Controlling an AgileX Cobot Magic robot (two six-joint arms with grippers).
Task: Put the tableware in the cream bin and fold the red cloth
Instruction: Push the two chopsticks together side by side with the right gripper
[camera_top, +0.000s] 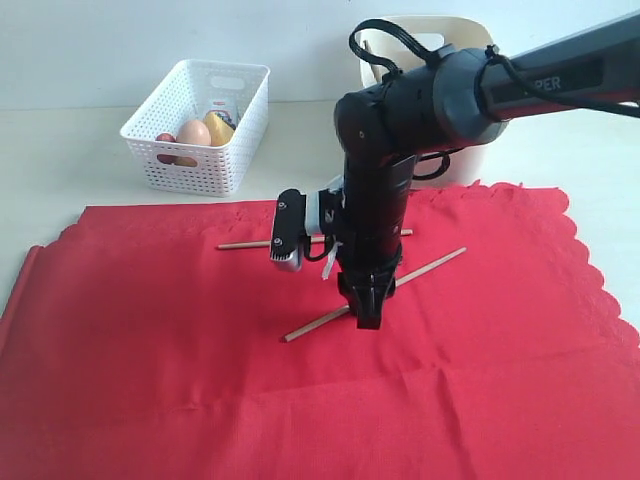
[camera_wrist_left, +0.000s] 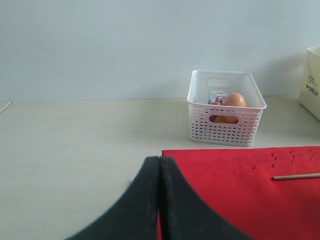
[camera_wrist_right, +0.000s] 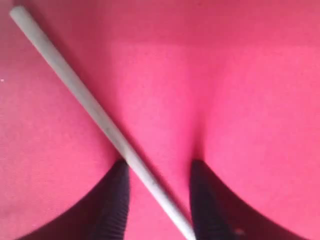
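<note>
Fabric fills most of the scene: the red cloth (camera_top: 300, 400) lies spread open and unfolded over the pale table (camera_top: 60, 170), its scalloped edge showing along the far and right sides. The right arm (camera_top: 420, 100) reaches in from the upper right and points straight down over the middle of the cloth. Behind that arm, off the cloth's far edge, stands the cream bin (camera_top: 478, 165), largely hidden; what it holds cannot be told. To its left, well apart, sits the white lattice basket (camera_top: 200, 125) holding an egg (camera_top: 193, 132) and a lemon (camera_top: 219, 127). The right gripper (camera_top: 367, 318) has its fingers parted and lowered to the cloth, straddling one chopstick (camera_wrist_right: 75, 85) that runs diagonally between them; the fingers (camera_wrist_right: 117, 200) are not closed on it. The second chopstick (camera_top: 245, 244) lies crosswise on the cloth just beyond, partly behind the arm. The left gripper (camera_wrist_left: 159, 162), seen only in its own wrist view, hangs over the table near the cloth's corner with its fingers pressed together on nothing.
</note>
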